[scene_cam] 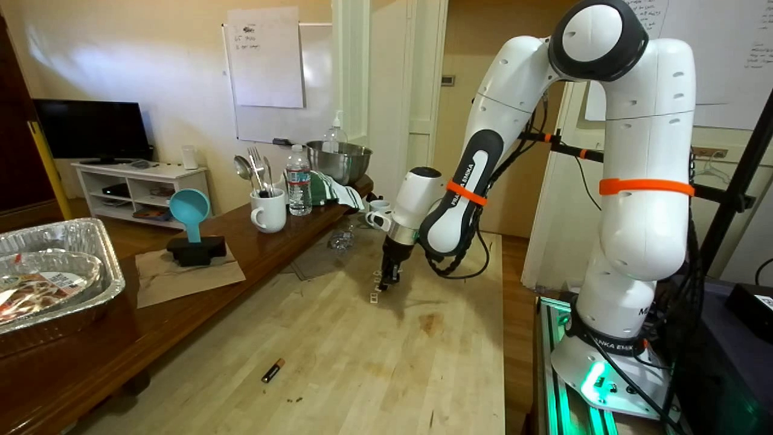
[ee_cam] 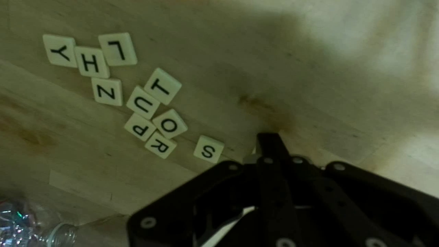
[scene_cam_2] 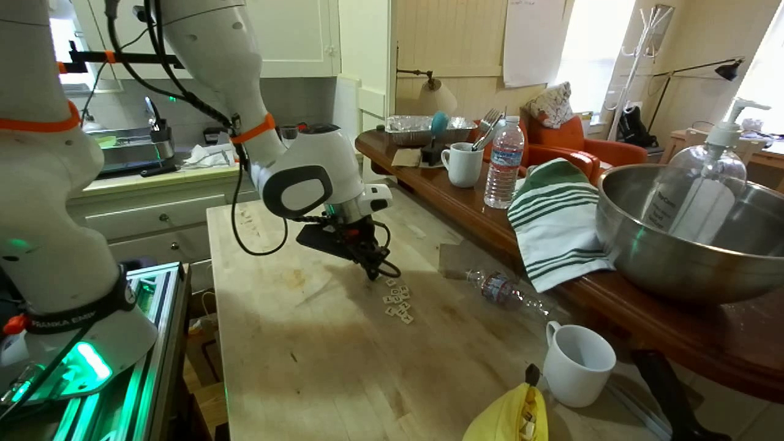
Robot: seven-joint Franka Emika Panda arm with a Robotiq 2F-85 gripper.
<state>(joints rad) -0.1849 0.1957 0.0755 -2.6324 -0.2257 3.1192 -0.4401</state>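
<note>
Tightly clenched pincer (ee_cam: 270,139): jaws together, hanging low over the wooden tabletop (scene_cam: 362,362).
S tile (ee_cam: 209,149): flat on the wood, just beside the pincer.
T, U, O, P and R tiles (ee_cam: 164,120): bunched just beyond.
Y, H and L tiles (ee_cam: 91,62): clustered farther out.
Plastic bottle (scene_cam_2: 505,291): on its side between the tiles and the brown counter (scene_cam: 130,338).
Battery (scene_cam: 273,370): well apart, same tabletop.

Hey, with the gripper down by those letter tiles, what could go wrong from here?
The shut gripper sits close to the S tile, so a sideways drift might knock it away. The U tile, P tile and R tile crowd together, so bumping one could shift the others. The plastic bottle lying on its side could perhaps roll if brushed.
</note>
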